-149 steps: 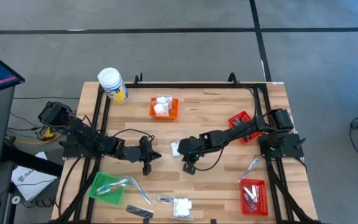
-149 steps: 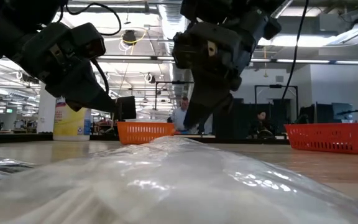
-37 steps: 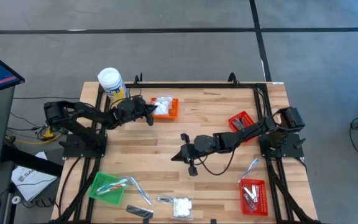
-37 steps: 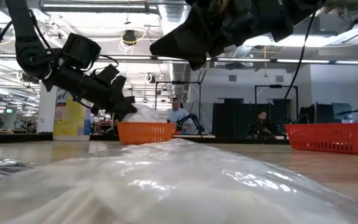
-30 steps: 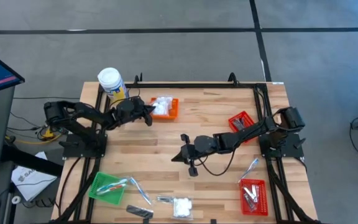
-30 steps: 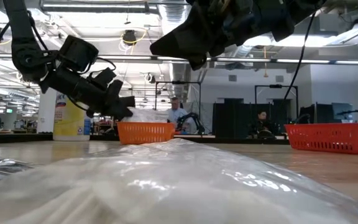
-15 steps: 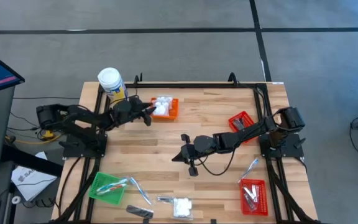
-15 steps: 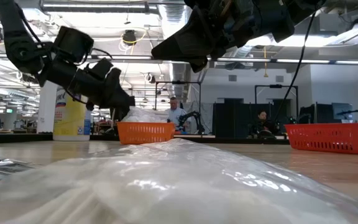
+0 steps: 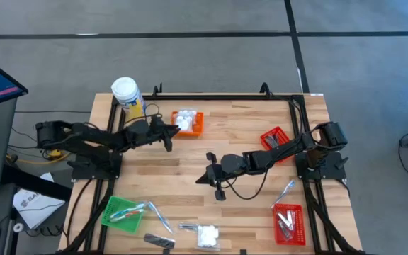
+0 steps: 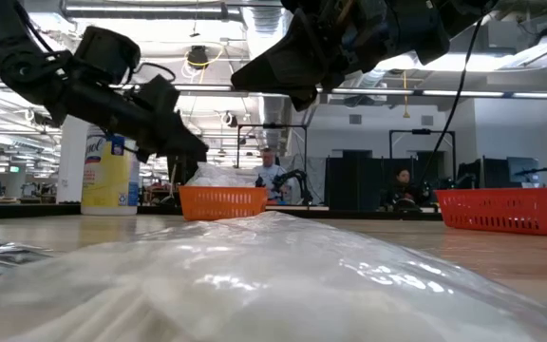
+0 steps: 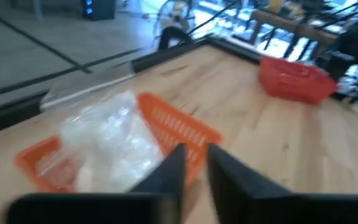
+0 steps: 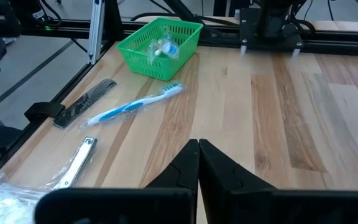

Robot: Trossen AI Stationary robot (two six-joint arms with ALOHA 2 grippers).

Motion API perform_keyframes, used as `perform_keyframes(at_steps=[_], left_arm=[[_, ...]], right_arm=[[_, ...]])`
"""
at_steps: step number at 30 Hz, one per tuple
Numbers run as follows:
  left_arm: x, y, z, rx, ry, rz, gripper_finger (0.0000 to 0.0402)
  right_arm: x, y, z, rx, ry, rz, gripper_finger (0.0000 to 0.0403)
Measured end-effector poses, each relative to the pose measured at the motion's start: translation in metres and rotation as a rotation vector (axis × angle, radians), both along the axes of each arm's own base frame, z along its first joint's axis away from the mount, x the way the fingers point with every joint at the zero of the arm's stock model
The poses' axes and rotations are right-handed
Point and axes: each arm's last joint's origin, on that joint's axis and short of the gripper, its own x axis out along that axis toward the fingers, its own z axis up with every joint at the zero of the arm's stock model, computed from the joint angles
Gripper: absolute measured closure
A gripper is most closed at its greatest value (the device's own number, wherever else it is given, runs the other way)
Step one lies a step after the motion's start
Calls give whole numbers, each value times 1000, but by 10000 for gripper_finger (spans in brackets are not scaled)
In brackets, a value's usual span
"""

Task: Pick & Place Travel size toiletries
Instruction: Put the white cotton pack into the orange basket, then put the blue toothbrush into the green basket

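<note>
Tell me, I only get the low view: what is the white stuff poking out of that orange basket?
Observer: White lumpy packets in clear wrap fill the orange basket.
Operator: Is the nearby pincer holding one?
Observer: No. The left pincer hangs beside the basket, fingers slightly apart, nothing between them.
Operator: And the other arm?
Observer: The right pincer is shut and empty over mid-table, facing a blue toothbrush.
</note>
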Motion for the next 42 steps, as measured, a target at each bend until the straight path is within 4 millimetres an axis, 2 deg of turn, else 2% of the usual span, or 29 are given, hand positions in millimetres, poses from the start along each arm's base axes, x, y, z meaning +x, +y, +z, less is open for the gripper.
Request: perform_keyframes(at_steps=[1, 3, 9, 15, 19, 23, 30, 36, 39, 42], left_arm=[[0, 1, -2, -3, 10, 9, 370], [2, 6, -4, -8, 28, 35, 388], [20, 18, -8, -44, 80, 63, 400], [41, 27, -29, -129, 238, 83, 401], [45, 29, -36, -168, 280, 105, 401], [45, 29, -29, -154, 277, 116, 401], [45, 21, -4, -86, 208, 72, 401], [45, 6, 16, -37, 150, 20, 401], [46, -6, 24, -26, 130, -22, 401], [46, -22, 28, -20, 135, -85, 401]], right_arm=[[0, 0, 0, 1, 0, -1, 403], [0, 0, 0, 6, 1, -3, 403], [0, -1, 0, 7, 1, -5, 403], [0, -3, -2, 3, 20, -10, 403], [-1, -2, -2, 1, 28, -10, 403], [-1, -2, -3, 1, 29, -9, 403], [0, -2, -2, 2, 26, -9, 403], [-1, -2, -3, 1, 35, -9, 403], [-3, -3, -7, 11, 89, -20, 403], [-11, -4, 0, 17, 137, -29, 403]])
